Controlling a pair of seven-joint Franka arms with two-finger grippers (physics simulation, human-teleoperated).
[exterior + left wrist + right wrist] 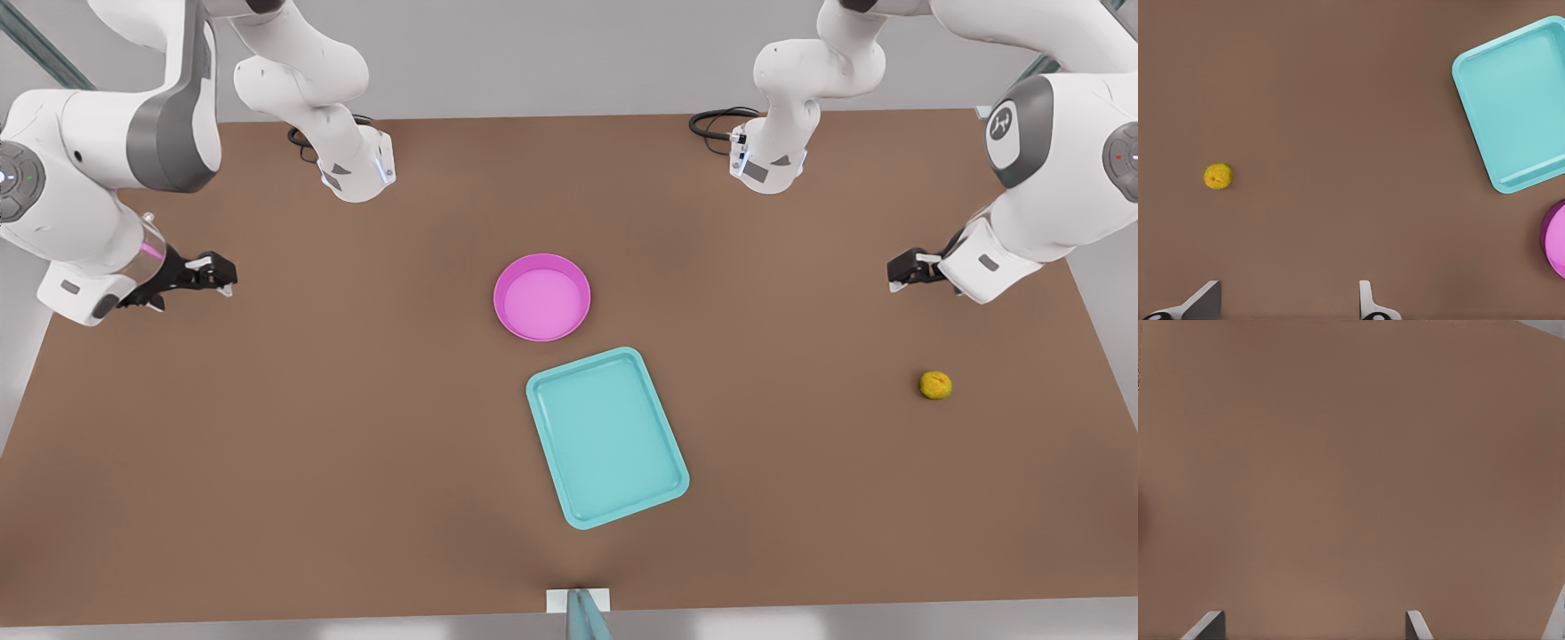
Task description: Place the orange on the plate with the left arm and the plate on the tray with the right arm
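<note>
Brown table (267, 444): orange (935, 385) sits alone far right, nearest the left gripper (907, 269), fingers apart, empty. Pink plate (542, 297) at centre, just beside the teal tray (607, 436), short carry. Right gripper (209, 271) waits left, fingers apart.

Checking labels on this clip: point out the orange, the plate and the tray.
orange (935, 385): front view, middle of the fruit.
plate (542, 299): front view, bare pink floor.
tray (607, 436): front view, bare teal floor.
</note>
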